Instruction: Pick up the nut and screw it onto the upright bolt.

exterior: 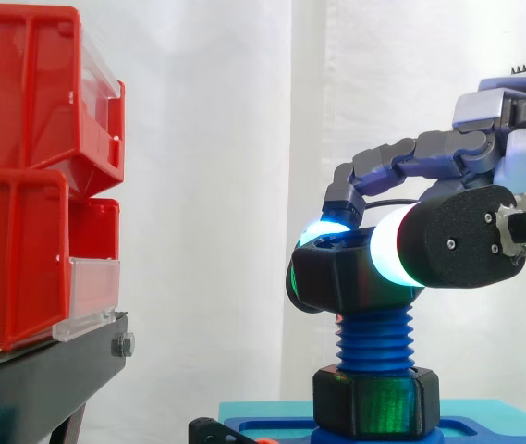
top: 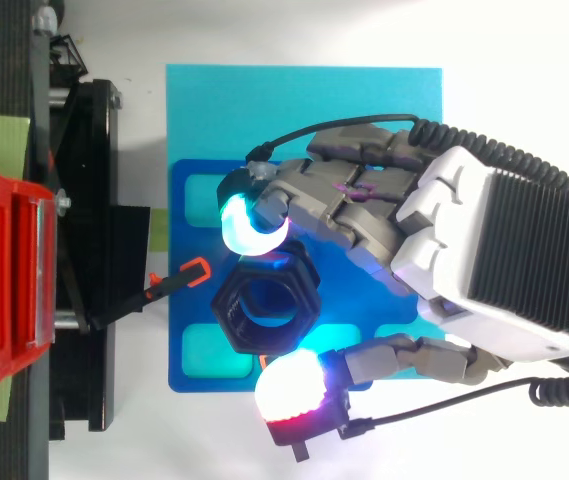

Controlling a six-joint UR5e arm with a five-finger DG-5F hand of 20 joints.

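Nut point(exterior: 332, 277), centre frame atop bolt point(exterior: 373, 340), is pinched by the hand point(exterior: 457, 240); judged rigid, light; best gripped on opposite flats.

Wrist: I see it come in level from the right in the side view.
Hand point(top: 364, 205): curled, my fingers and thumb pinch the nut point(exterior: 336, 277) from opposite sides.
Pads point(top: 242, 222): glowing cyan and white.

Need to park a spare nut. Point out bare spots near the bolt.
Free: the strip of cyan board between the blue plate and the board's edge, beside the curled fingers. Crowded: over the bolt, where the hand grips the nut.
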